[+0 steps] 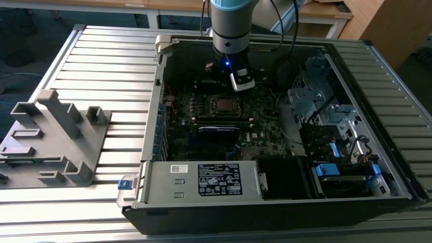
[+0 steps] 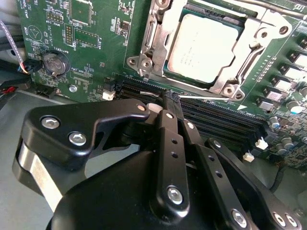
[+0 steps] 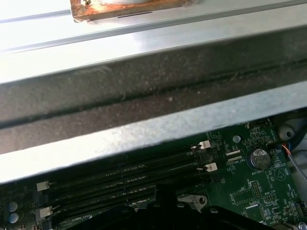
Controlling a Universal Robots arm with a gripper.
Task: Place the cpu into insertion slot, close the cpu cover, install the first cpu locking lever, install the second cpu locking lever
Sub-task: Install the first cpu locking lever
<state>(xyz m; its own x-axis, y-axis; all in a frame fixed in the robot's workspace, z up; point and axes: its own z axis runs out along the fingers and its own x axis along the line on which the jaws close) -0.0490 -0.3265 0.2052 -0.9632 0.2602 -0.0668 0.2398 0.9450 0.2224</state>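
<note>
Cpu (image 2: 204, 48), dull grey square, lies framed by silvery cpu cover (image 2: 157, 38).

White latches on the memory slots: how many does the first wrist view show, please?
4. Two white latches at the slot ends nearest the coin battery, two at the opposite ends; others may be hidden.

My gripper (image 2: 170, 100) is black with silver screw heads. The motherboard (image 2: 96, 43) is dark green with fine white print. The cpu (image 2: 204, 48) top is dull grey. The cpu cover (image 2: 154, 39) is silvery. The memory slots (image 2: 220, 122) are black with white end clips. The table (image 1: 101, 55) is pale grey, ribbed in parallel slats.
</note>
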